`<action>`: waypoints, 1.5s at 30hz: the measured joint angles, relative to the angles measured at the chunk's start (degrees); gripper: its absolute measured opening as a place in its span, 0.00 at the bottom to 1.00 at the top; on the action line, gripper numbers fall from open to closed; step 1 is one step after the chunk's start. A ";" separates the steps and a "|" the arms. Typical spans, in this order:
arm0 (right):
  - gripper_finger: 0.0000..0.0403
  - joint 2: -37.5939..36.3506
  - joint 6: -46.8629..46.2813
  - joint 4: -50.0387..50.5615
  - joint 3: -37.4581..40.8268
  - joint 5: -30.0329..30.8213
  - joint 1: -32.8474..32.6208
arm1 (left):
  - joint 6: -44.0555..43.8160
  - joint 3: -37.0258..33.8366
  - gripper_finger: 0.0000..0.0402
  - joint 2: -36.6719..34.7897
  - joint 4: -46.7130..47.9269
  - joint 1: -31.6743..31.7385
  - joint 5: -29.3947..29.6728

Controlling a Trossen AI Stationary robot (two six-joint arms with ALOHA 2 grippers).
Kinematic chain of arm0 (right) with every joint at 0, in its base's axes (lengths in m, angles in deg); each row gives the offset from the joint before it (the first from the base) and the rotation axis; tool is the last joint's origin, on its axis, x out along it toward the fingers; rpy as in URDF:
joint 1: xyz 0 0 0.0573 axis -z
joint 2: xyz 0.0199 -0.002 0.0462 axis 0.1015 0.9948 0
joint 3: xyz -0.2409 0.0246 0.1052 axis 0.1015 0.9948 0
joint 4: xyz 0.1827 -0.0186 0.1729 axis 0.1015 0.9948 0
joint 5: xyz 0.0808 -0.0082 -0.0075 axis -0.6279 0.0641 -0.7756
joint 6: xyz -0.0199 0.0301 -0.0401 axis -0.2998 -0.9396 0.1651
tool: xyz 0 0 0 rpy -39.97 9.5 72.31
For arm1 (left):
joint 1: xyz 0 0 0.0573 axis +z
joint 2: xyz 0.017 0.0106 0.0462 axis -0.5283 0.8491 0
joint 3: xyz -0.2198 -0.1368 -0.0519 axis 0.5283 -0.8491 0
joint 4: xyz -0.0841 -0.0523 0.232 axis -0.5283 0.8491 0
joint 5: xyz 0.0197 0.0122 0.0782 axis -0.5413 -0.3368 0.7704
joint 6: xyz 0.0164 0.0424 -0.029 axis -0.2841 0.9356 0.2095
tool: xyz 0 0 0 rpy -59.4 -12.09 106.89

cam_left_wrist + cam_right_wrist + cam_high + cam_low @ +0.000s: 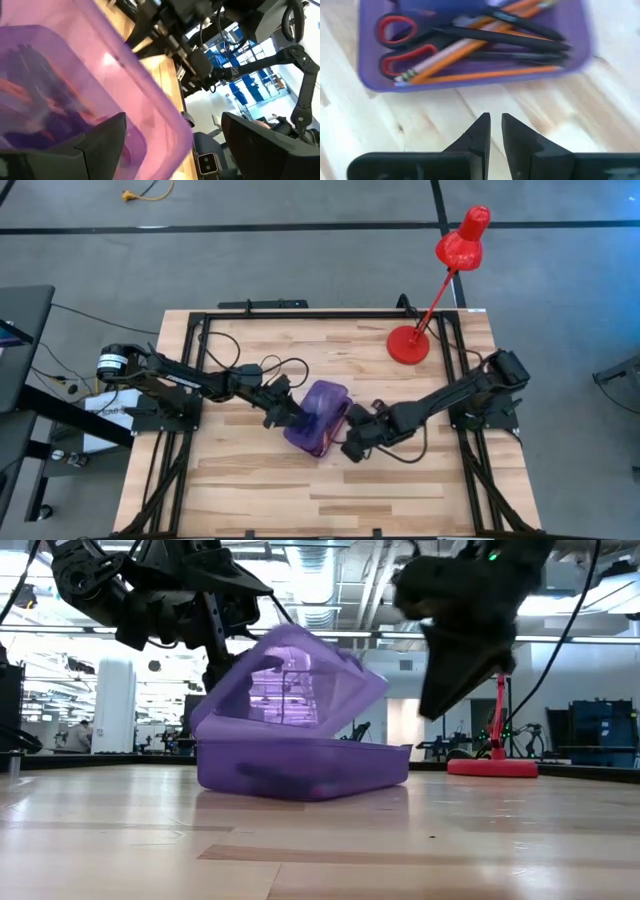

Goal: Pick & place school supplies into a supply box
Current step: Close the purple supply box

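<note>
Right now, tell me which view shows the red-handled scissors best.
The right wrist view: the scissors lie plainly in the supply box beside pencils and pens. The high view shows only the purple box, the low view dark shapes through its wall, the left wrist view blurred colours through the plastic.

My left tool (283,412) stands wide at the raised lid (290,675) of the purple box (318,420), so that side is blocked for anything else. My right tool (352,448), its tips nearly together, hangs just off the box's other long side, above bare surface (420,125). The box mouth is filled with scissors (402,42), pencils (470,50) and pens (520,37). The red lamp (410,343) stands well apart in the far right corner. The near half of the surface lies open for passing.
</note>
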 joint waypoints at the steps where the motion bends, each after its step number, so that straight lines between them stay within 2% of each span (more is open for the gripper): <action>1: 0.10 -0.77 -1.15 1.43 0.00 0.84 -0.56 | 0.06 0.00 0.78 0.00 -0.08 0.00 0.04; 5: 0.10 -3.54 -4.23 4.23 0.07 3.50 -2.62 | 0.22 0.00 0.78 0.00 -0.24 -0.05 0.09; 10: 0.10 -6.18 -0.21 -2.32 0.04 8.69 -3.69 | 1.81 0.07 0.78 0.00 2.67 -0.48 2.65; 15: 0.10 -3.44 8.47 -12.66 -0.07 3.26 0.18 | 5.39 0.04 0.78 0.02 12.31 -0.37 8.93; 21: 0.10 2.36 8.30 -18.52 -0.11 -0.56 4.16 | 5.88 0.04 0.78 -1.64 16.50 -1.00 9.74; 25: 0.10 5.13 8.08 -17.57 -0.01 -5.31 5.49 | 6.37 -0.13 0.78 -4.81 19.12 -1.31 11.60; 28: 0.10 6.01 7.02 -17.62 -0.20 -6.39 5.78 | 7.15 -0.11 0.78 -7.50 21.25 -1.29 13.40; 33: 0.10 5.82 7.01 -17.79 -0.14 -5.09 5.64 | 8.78 -0.13 0.78 -10.43 23.98 -1.29 15.22; 39: 0.10 1.84 6.98 -15.49 0.10 -3.18 4.97 | 10.45 -0.02 0.78 -10.40 23.55 -1.89 16.62; 45: 0.10 -1.59 0.74 -6.20 0.08 1.24 1.10 | 19.47 3.57 0.78 -9.49 24.71 -4.40 19.65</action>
